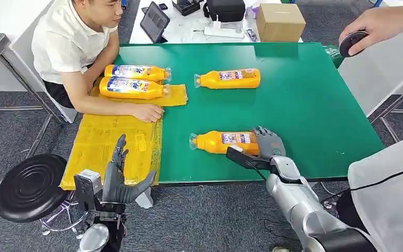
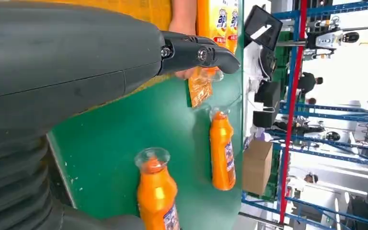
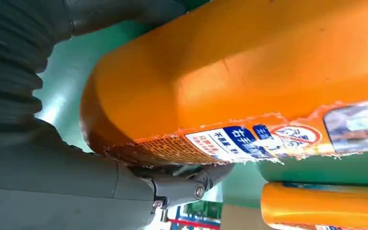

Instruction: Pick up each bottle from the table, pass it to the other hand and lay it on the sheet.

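An orange bottle (image 1: 220,142) (image 3: 249,72) lies on its side near the front of the green table (image 1: 304,105), cap pointing left. My right hand (image 1: 266,144) (image 3: 76,191) grips its base end, fingers over the top and thumb along the near side. A second orange bottle (image 1: 228,79) (image 2: 222,153) lies farther back. Two more bottles (image 1: 134,81) lie on the yellow sheet (image 1: 105,142) at the table's left. My left hand (image 1: 118,178) (image 2: 76,72) hovers open at the sheet's front edge, holding nothing.
A seated person rests a forearm (image 1: 110,107) on the sheet beside the two bottles. Another person's hand (image 1: 378,26) holds a dark round object at the far right. A black stool (image 1: 29,186) stands front left. A cardboard box (image 1: 279,21) and a tablet (image 1: 155,21) sit behind the table.
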Tool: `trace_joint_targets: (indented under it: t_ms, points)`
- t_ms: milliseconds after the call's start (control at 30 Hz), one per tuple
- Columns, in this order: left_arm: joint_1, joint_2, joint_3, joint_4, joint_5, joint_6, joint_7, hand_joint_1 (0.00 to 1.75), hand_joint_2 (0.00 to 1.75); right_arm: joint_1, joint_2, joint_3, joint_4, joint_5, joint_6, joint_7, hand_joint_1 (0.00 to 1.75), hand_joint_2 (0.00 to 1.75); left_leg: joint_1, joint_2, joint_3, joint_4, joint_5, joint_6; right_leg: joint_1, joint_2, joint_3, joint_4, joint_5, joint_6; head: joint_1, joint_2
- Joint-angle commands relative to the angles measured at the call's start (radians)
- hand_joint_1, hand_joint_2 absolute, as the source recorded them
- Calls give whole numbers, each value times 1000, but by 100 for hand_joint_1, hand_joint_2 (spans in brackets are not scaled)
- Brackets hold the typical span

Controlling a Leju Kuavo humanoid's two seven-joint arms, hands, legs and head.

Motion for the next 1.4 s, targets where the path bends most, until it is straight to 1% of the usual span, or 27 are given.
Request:
trace_joint_targets:
  t_ms: [33, 133, 200, 233, 300, 367, 400, 433, 467, 533, 633, 667, 733, 767, 867, 933, 1000, 1067, 1133, 1200, 1333, 1400]
  points:
    - [-44, 8, -24, 68, -3, -2, 6, 0, 175, 4, -6, 13, 94, -15, 27, -11, 175, 175, 1, -1, 2, -1, 0, -1, 1, -2, 3, -1, -1, -1, 0, 0]
    - [-50, 8, -28, 73, 1, -4, 7, 0, 175, 8, -8, -7, 110, -48, 65, -26, 175, 175, 1, -2, 4, -2, 0, -2, 2, -3, 5, -2, -1, -2, 0, 0]
    - [-55, 8, -32, 79, 6, -6, 5, 0, 175, 24, -12, -33, 114, -86, 78, -63, 175, 175, 1, -2, 2, -1, 0, -1, 1, -3, 3, -1, -1, -1, 0, 0]
    - [-57, 9, -33, 81, 9, -8, 5, 0, 175, 31, -15, -35, 116, -94, 83, -82, 175, 175, 1, -3, 3, -2, 0, -2, 2, -4, 5, -3, -1, -2, 0, 0]
    - [-63, 15, -39, 88, 15, -11, 5, 0, 175, 49, -6, -86, 115, -175, 121, -153, 175, 175, 1, -3, 4, -2, 0, -1, 1, -4, 5, -2, -1, -2, 0, 0]
    - [-57, 14, -32, 81, 42, -18, -9, 0, 175, 76, 13, -169, 95, -306, 176, -267, 175, 175, 1, -4, 6, -3, 0, -2, 2, -5, 7, -4, -1, -2, 0, 0]
    - [-49, 12, -27, 73, 67, -29, -9, 0, 175, 88, 18, -166, 78, -323, 166, -305, 175, 175, 1, -2, 6, -2, 0, -1, 1, -3, 7, -3, -1, -2, 0, 0]
    - [-39, 8, -19, 64, 100, -41, -3, 0, 175, 97, 29, -181, 64, -359, 168, -345, 175, 175, 2, -2, 8, -3, 0, -2, 2, -4, 8, -4, -1, -3, 0, 0]
    - [-29, 5, -11, 58, 130, -50, 5, 0, 175, 105, 45, -201, 45, -409, 182, -376, 175, 175, 2, 0, 9, -3, -1, -2, 2, -2, 9, -4, 0, -3, 0, 0]
    - [-13, -5, 10, 67, 214, -68, 37, 0, 175, 128, 76, -193, -38, -474, 187, -421, 175, 175, 2, 3, 10, -3, -1, -2, 2, 2, 9, -4, 0, -3, 0, 0]
    - [-7, -3, 10, 83, 275, -96, 34, 0, 175, 159, 88, -146, -166, -589, 206, -445, 175, 175, 2, 5, 10, -2, -1, -3, 2, 3, 9, -3, 0, -3, 0, 0]
    - [-6, -2, 9, 84, 275, -96, 34, 0, 175, 161, 88, -140, -179, -594, 207, -441, 175, 175, 2, 5, 9, -2, -1, -3, 2, 4, 8, -2, 0, -3, 0, 0]
    - [-5, -2, 6, 82, 283, -98, 31, 0, 175, 182, 86, -123, -249, -660, 204, -466, 175, 175, 2, 5, 8, -1, -1, -3, 3, 3, 7, -1, 0, -3, 0, 0]
    - [-4, -2, 5, 82, 283, -98, 31, 0, 175, 181, 88, -122, -251, -659, 204, -465, 175, 175, 2, 6, 8, -1, -2, -2, 3, 4, 6, -1, 0, -3, 0, 0]
    - [-5, 2, -10, 91, 300, -110, 36, 0, 175, 220, 91, -80, -361, -720, 224, -475, 175, 175, 2, 5, 6, -1, -1, -2, 2, 3, 5, 0, -1, -2, 0, 0]
    - [-10, 10, -31, 100, 320, -150, 43, 0, 175, 236, 101, -29, -406, -746, 258, -466, 175, 175, 2, 3, 4, -1, -1, -2, 2, 3, 4, 0, -1, -2, 0, 0]
    - [-14, 10, -39, 104, 322, -153, 43, 0, 175, 239, 108, -8, -413, -747, 262, -460, 175, 175, 2, 3, 1, -1, -1, -1, 2, 3, 2, 0, -1, -1, 0, 0]
    - [-24, 16, -58, 106, 316, -174, 36, 0, 175, 230, 113, 35, -398, -749, 270, -458, 175, 175, 2, 4, 2, -1, -2, -2, 2, 4, 2, 0, -1, -2, 0, 0]
    - [-43, 20, -88, 111, 303, -200, 41, 0, 175, 210, 138, 91, -356, -719, 244, -448, 175, 175, 2, 2, 1, -1, -2, -2, 2, 3, 2, 0, -1, -3, 0, 0]
    - [-56, 20, -99, 121, 294, -201, 47, 0, 175, 203, 159, 107, -333, -724, 239, -454, 175, 175, 2, 3, -1, -1, -1, -2, 2, 4, -1, 0, 0, -2, 0, 0]
    - [-76, 11, -105, 154, 281, -173, 61, 0, 175, 201, 179, 160, -326, -732, 243, -468, 175, 175, 2, 3, 0, -1, -1, -2, 2, 4, 0, 0, 0, -3, 0, 0]
    - [-80, 3, -100, 164, 345, -202, 93, 0, 175, 200, 188, 188, -317, -731, 246, -465, 175, 175, 2, 3, -1, -1, -1, -2, 2, 3, -2, 0, 0, -2, 0, 0]
